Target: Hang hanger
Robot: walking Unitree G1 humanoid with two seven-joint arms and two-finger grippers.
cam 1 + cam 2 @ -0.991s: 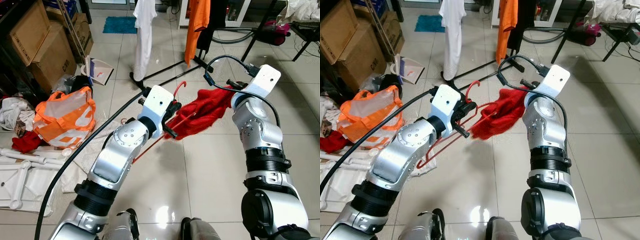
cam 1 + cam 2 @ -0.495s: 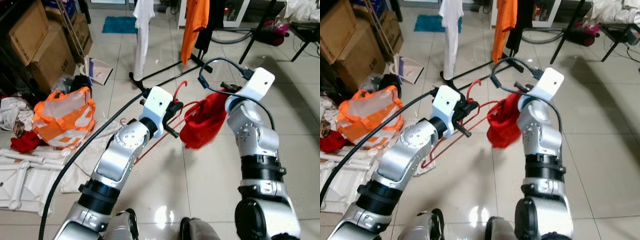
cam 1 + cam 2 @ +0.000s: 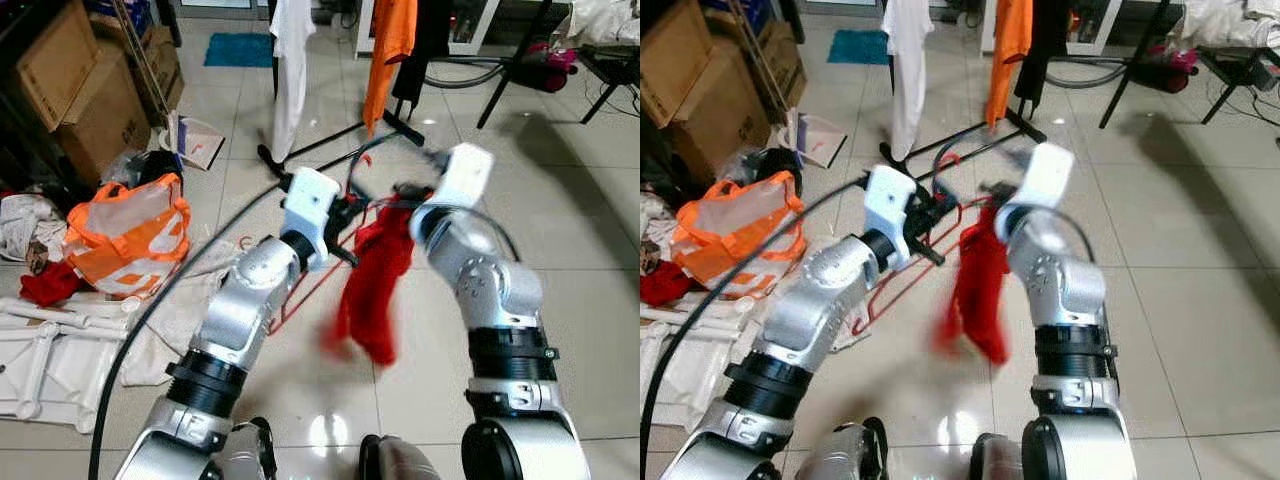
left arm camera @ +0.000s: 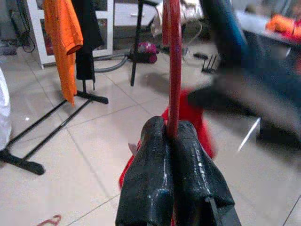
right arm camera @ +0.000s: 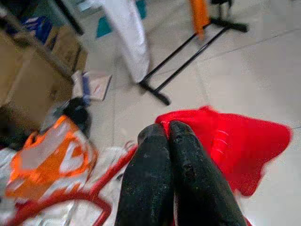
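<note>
A robot stands on a tiled floor in a cluttered room, both silver arms raised in front of it. The left end effector is clenched on the neck of a red hanger, the two black fingers pressed against the wire just below its hook. The hanger is held in the air at chest height, between the arms. A red garment droops from it, blurred, hanging down toward the floor. The right end effector is clamped shut on the red garment's upper edge. Beyond the arms stands a black clothes rack carrying a white shirt and an orange shirt. An orange bag and cardboard boxes lie to the robot's left.
</note>
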